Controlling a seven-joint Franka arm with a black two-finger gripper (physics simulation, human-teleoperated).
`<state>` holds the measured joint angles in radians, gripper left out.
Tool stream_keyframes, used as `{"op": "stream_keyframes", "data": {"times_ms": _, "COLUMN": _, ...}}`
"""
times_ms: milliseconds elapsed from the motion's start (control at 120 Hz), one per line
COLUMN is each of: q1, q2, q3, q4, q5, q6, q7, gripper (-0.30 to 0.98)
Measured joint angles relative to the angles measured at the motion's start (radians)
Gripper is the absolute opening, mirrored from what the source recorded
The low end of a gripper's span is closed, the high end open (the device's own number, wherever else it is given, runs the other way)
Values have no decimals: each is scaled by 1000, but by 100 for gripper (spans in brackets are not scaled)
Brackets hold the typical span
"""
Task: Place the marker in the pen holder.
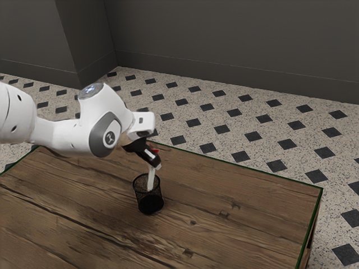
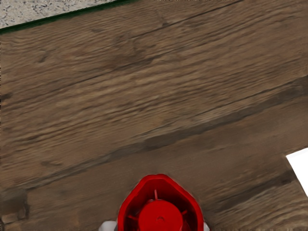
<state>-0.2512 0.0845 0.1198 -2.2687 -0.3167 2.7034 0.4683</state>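
Already, the marker point(image 1: 151, 178) slants down through the mouth of the pen holder point(image 1: 150, 205), its lower part inside the rim and its upper part above it. Over the holder, the gripper point(image 1: 155, 164) is clamped on the marker, a pale fingertip at either side of the red end point(image 2: 160, 216). Letting go looks like the next move, and I judge the tilt to be the main risk: released like this, the marker could knock the holder's wall and rest askew. If the hand shifts sideways first, the shaft could press on the rim and drag or tip the holder on the table point(image 1: 241, 218). The exterior view gives the mesh wall and the shaft within it; the wrist view gives the red end's hollow, ribbed inside and a white shape point(image 2: 301, 168) I cannot identify.
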Motion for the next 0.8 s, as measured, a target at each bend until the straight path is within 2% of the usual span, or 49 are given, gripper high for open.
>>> {"op": "stream_keyframes", "data": {"times_ms": 108, "q1": 10, "q2": -2, "q3": -1, "q4": 1, "q5": -10, "q6": 3, "q7": 38, "gripper": 34}}
{"op": "stream_keyframes", "data": {"times_ms": 183, "q1": 17, "q2": -8, "q3": -1, "q4": 10, "q5": -12, "q6": -3, "q7": 62, "gripper": 44}}
{"op": "stream_keyframes", "data": {"times_ms": 233, "q1": -4, "q2": -18, "q3": 40, "q4": 86, "q5": -3, "q6": -49, "q7": 76, "gripper": 49}}
{"op": "stream_keyframes", "data": {"times_ms": 267, "q1": -25, "q2": -20, "q3": 94, "q4": 205, "q5": 45, "q6": -139, "q7": 71, "gripper": 52}}
{"op": "stream_keyframes", "data": {"times_ms": 308, "q1": -7, "q2": -22, "q3": 127, "q4": 415, "q5": 152, "q6": -318, "q7": 35, "gripper": 55}}
{"op": "stream_keyframes", "data": {"times_ms": 342, "q1": 12, "q2": -39, "q3": 138, "q4": 522, "q5": 220, "q6": -448, "q7": 6, "gripper": 57}}
{"op": "stream_keyframes", "data": {"times_ms": 400, "q1": 27, "q2": -74, "q3": 150, "q4": 604, "q5": 308, "q6": -628, "q7": -42, "gripper": 60}}
{"op": "stream_keyframes", "data": {"times_ms": 483, "q1": 38, "q2": -119, "q3": 162, "q4": 634, "q5": 393, "q6": -811, "q7": -104, "gripper": 63}}
{"op": "stream_keyframes", "data": {"times_ms": 500, "q1": 55, "q2": -121, "q3": 149, "q4": 640, "q5": 404, "q6": -839, "q7": -115, "gripper": 63}}
{"op": "stream_keyframes", "data": {"times_ms": 558, "q1": 370, "q2": -87, "q3": -157, "q4": 661, "q5": 436, "q6": -910, "q7": -144, "gripper": 64}}
{"op": "stream_keyframes", "data": {"times_ms": 608, "q1": 476, "q2": -45, "q3": -271, "q4": 691, "q5": 448, "q6": -954, "q7": -167, "gripper": 65}}
{"op": "stream_keyframes", "data": {"times_ms": 700, "q1": 504, "q2": -20, "q3": -332, "q4": 722, "q5": 457, "q6": -1028, "q7": -203, "gripper": 67}}
{"op": "stream_keyframes", "data": {"times_ms": 800, "q1": 422, "q2": -20, "q3": -274, "q4": 735, "q5": 434, "q6": -1082, "q7": -245, "gripper": 67}}
